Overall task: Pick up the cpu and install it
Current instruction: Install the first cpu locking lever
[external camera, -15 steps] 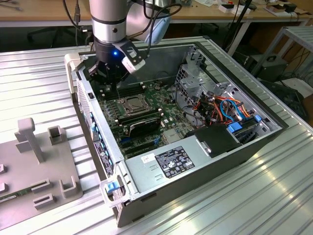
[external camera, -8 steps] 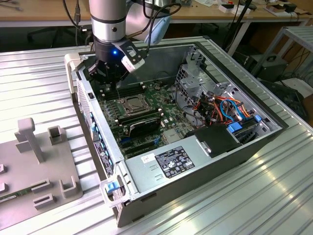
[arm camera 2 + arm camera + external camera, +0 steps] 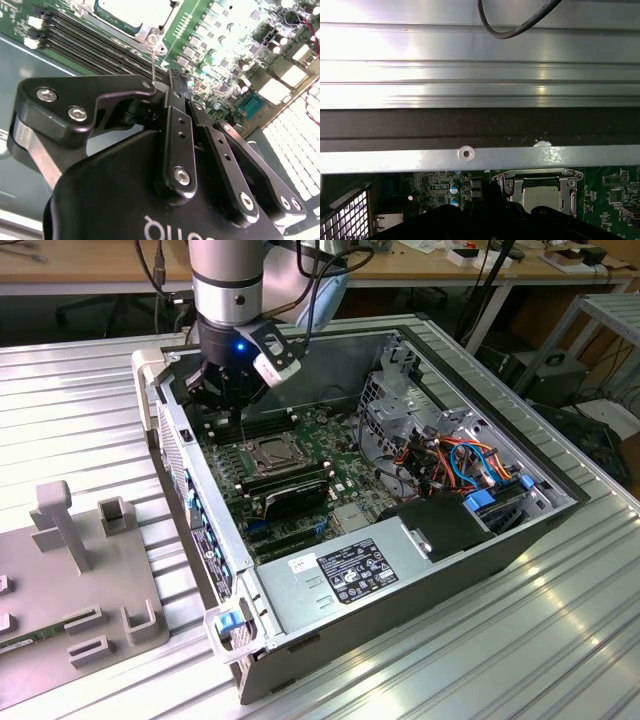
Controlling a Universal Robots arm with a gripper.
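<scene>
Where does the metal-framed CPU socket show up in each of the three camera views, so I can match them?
Exterior view: the socket lies inside the open case, beside the black memory sticks.
Second wrist view: the socket sits next to the black memory slots.
First wrist view: the socket is close to the screw in the case rail.
Shared landmark: the green motherboard around the socket.

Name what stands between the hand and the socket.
A thin metal rod rises from the socket toward the hand, in the second wrist view.
</scene>
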